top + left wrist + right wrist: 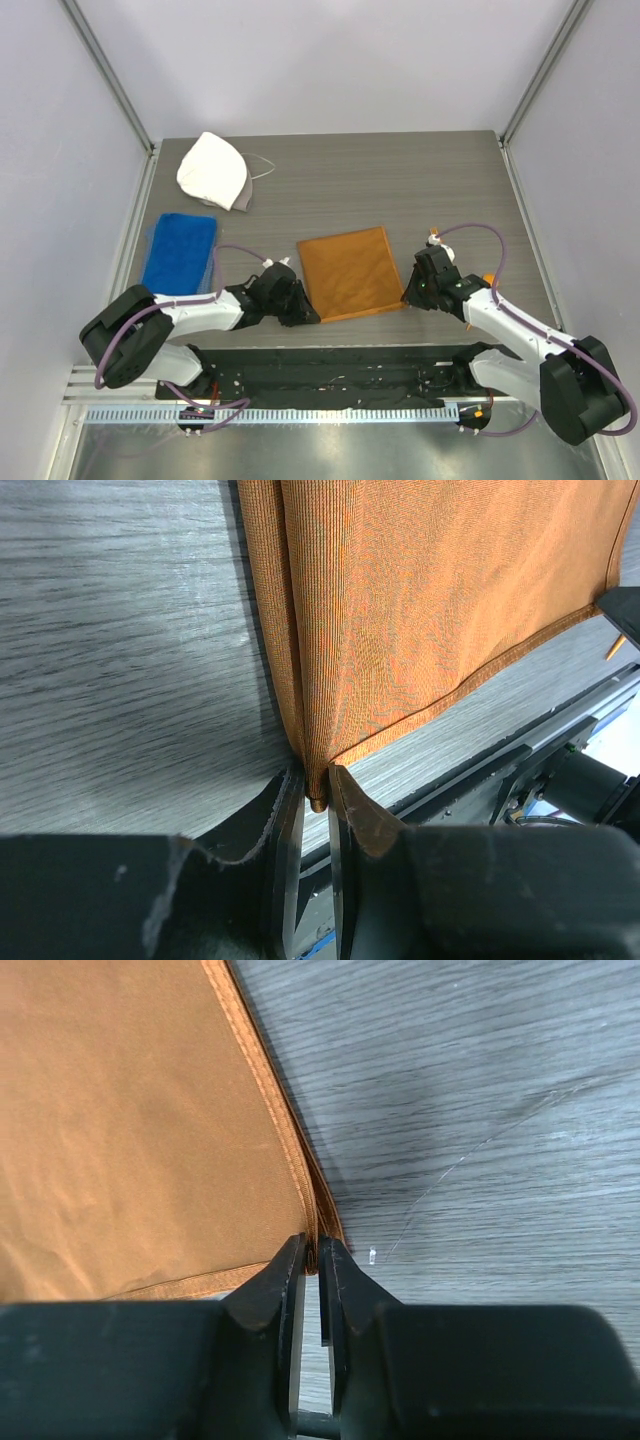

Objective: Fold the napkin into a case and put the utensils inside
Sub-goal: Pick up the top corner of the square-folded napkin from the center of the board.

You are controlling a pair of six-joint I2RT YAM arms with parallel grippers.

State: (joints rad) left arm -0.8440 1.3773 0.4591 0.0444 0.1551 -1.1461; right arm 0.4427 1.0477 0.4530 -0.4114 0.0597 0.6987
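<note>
Left gripper [314, 782] and right gripper [312, 1252] each pinch a near corner of the rust-orange fabric napkin [350, 272]. We should lift both together, keeping the edge taut.

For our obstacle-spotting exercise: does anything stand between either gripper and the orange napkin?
Nothing visible does. The left gripper and the right gripper each pinch a near corner of the napkin, with the cloth directly between their fingers. The blue towel and the white cloth cap lie away to the left, apart from it.
</note>
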